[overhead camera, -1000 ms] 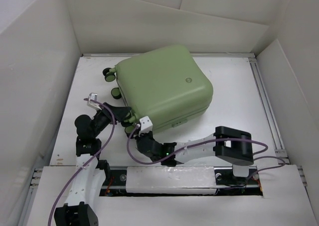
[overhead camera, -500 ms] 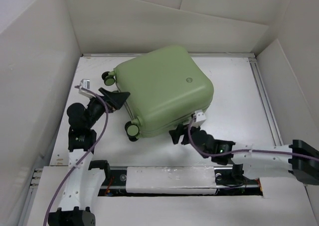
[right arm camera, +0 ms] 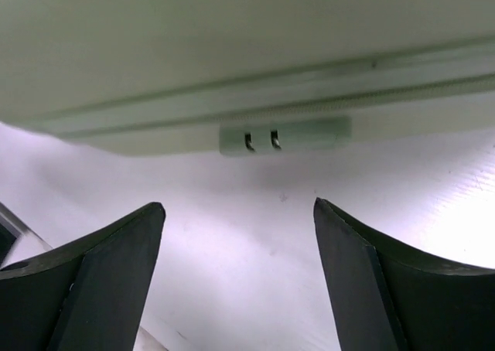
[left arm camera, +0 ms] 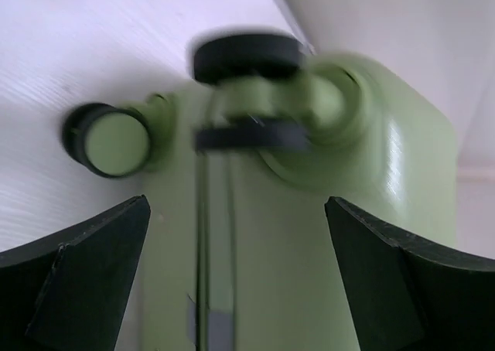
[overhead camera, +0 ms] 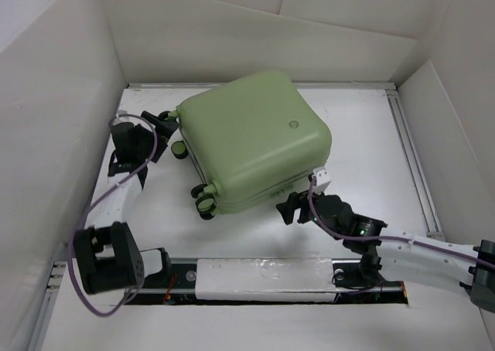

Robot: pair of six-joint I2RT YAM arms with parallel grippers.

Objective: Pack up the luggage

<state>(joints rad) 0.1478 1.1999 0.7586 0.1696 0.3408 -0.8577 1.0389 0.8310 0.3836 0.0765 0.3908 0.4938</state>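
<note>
Luggage [overhead camera: 255, 146] lies flat mid-bench [overhead camera: 363, 134], skewed, shell closed, badge up. Left gripper [overhead camera: 157, 124] spread, empty, just beside far-left wheels [left arm camera: 112, 141]. Right gripper [overhead camera: 288, 209] spread, empty, near luggage's near edge, facing latch [right arm camera: 282, 137]. Judgement: packing looks mostly done. Zip state unclear, fastening possibly left.

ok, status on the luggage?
Left gripper open by the wheels. Right gripper open at the near side. Luggage shut, flat on table. Nothing blocking.

Sage-green luggage [overhead camera: 255, 142] with black-and-green wheels [overhead camera: 206, 204], white table [overhead camera: 363, 142]
</note>
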